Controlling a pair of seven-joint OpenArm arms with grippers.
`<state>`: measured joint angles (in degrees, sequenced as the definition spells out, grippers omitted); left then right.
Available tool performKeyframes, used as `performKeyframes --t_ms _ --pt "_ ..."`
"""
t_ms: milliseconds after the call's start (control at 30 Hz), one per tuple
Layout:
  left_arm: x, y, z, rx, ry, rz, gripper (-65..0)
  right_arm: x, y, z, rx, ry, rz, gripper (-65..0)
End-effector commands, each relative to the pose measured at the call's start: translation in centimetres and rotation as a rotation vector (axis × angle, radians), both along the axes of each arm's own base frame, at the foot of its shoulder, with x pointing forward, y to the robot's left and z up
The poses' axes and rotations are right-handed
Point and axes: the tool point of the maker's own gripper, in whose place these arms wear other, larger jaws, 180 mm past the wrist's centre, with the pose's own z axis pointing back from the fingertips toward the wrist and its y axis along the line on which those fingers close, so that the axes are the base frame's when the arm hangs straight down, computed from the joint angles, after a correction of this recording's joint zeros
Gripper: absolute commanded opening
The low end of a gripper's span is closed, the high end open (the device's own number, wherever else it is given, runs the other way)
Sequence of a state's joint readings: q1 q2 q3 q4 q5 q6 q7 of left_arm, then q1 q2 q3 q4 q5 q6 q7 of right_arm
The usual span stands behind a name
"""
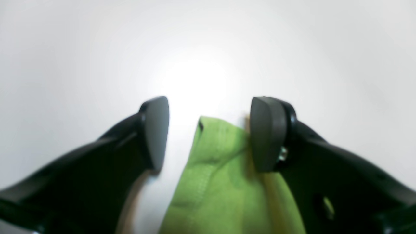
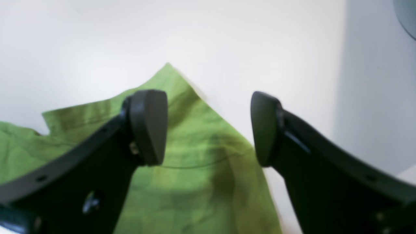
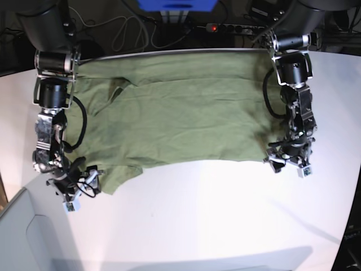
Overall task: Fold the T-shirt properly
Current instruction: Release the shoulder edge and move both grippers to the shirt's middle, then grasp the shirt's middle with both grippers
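- Lying spread out flat on the white table (image 3: 225, 214), the T-shirt (image 3: 186, 113) is a plain olive-green cloth with no print, filling the far half of the tabletop from left to right.
- Its far edge runs along the far rim of the table; its near edge sags in a shallow curve across the middle.
- A sleeve folds over itself near the far left, making a dark crease, and soft wrinkles cross the body.
- At the near left a corner of cloth sticks out toward the right gripper (image 3: 79, 186); the right wrist view shows that corner as a pointed green tip lying flat beneath and between the two fingers.
- The right gripper's jaws stand apart with nothing pinched between them.
- At the near right the shirt's edge ends by the left gripper (image 3: 287, 161); in the left wrist view a narrow hemmed strip of cloth lies between the fingers, touching or just beside one pad.
- The left gripper's jaws are also spread, not clamped on the cloth.
- The near half of the table is bare white surface, from the shirt's near edge to the table's near rim.
- Behind the far rim, cables and a power strip (image 3: 225, 26) lie in the dark.
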<state>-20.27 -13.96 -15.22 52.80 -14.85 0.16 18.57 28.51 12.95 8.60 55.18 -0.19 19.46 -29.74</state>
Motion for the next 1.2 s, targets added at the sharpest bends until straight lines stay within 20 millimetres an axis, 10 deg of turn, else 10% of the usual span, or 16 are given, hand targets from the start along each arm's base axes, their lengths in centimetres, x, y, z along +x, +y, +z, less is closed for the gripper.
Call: performKeyframes --t_ms 0,167,500,933,1167 --pt "0.7 0.5 1.1 0.009 -0.026 0.002 -27.3 1.5 -0.3 2.5 0.005 -0.072 -0.006 -26.2" --pt "0.2 0.5 0.4 0.010 -0.009 0.001 -29.7 1.8 -0.3 2.7 0.009 -0.079 -0.009 -26.2" --pt "-0.7 0.4 -0.5 0.006 0.013 0.001 -65.0 2.6 0.4 0.6 0.083 -0.061 -0.032 -26.2" --pt "-1.5 0.5 -1.1 0.014 0.029 -0.001 -65.0 3.6 0.6 1.6 0.129 -0.175 -0.051 -26.1" --pt "-1.7 0.5 -1.4 0.012 0.036 0.000 -65.0 2.8 0.2 -2.9 0.180 -0.122 -0.154 -26.1"
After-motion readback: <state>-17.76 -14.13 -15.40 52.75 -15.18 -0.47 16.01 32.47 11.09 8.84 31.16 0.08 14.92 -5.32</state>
